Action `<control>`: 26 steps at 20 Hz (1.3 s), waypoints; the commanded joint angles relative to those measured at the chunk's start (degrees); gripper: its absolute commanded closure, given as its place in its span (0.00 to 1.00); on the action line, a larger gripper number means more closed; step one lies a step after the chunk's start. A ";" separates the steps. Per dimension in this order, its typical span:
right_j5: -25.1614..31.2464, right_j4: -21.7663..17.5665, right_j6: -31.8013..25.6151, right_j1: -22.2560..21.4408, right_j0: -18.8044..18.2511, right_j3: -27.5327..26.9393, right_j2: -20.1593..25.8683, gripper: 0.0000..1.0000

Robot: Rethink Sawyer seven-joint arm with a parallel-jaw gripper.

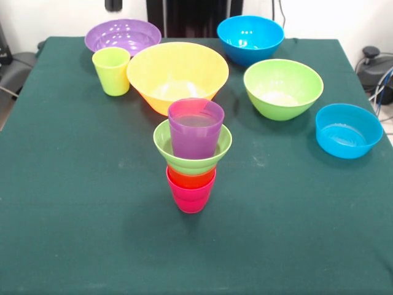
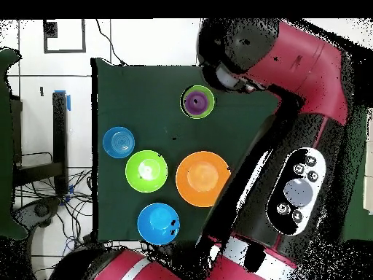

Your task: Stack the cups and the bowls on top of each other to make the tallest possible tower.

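The tower [image 1: 192, 161] stands nearest the camera on the green table [image 1: 73, 233]: a red-pink cup [image 1: 190, 198] lowest, an orange cup [image 1: 191, 178] in it, the small ribbed lime green bowl [image 1: 192, 150] above, the purple cup [image 1: 196, 128] on top. Behind the tower sit the large orange-yellow bowl [image 1: 177, 75], the lime green cup [image 1: 112, 70] and the other bowls. The arm [image 2: 291, 109] reaches over the table; whether the jaws are wide or narrow I cannot tell. The narrow base looks tippy: a heavy bowl set off-centre would likely topple it.

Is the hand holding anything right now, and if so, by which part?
It cannot be told. The front view shows no hand, and overhead the arm covers it. The tower stands free on the table, with nothing gripping it.
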 commanded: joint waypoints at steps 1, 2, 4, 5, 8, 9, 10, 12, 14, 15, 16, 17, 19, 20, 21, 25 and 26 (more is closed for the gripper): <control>-6.69 -2.44 -3.69 2.34 -0.63 10.61 9.39 0.00; -7.44 -2.53 -3.43 2.49 -0.66 10.98 9.58 0.00; -8.70 -2.65 -2.70 3.00 -0.72 11.53 9.95 0.00; -9.89 -2.74 -2.50 3.15 -0.68 12.35 10.20 0.00; -12.10 -3.29 -2.33 4.19 -0.79 13.58 10.70 0.00; -12.85 -3.44 -2.50 4.58 -0.92 14.04 11.02 0.00; -13.59 -3.60 -2.67 4.97 -1.06 14.49 11.34 0.00; -15.47 -3.95 -2.38 5.59 -1.11 15.44 11.71 0.00; -16.67 -4.24 -1.93 6.04 -1.13 16.03 11.92 0.00; -16.45 -4.47 -1.58 6.31 -0.99 16.00 11.70 0.00; -16.21 -4.61 -1.20 6.49 -0.89 15.95 11.49 0.00; -15.70 -4.77 -0.87 6.72 -0.73 15.78 11.17 0.00; -14.96 -5.19 -0.11 7.06 -0.29 15.49 10.27 0.00; -14.36 -5.41 0.17 7.26 -0.10 15.28 9.83 0.00; -14.17 -5.55 0.35 7.36 0.02 15.26 9.55 0.00; -13.43 -5.77 0.83 7.51 0.00 15.83 9.29 0.00; -13.19 -5.74 0.93 7.47 -0.08 16.13 9.36 0.00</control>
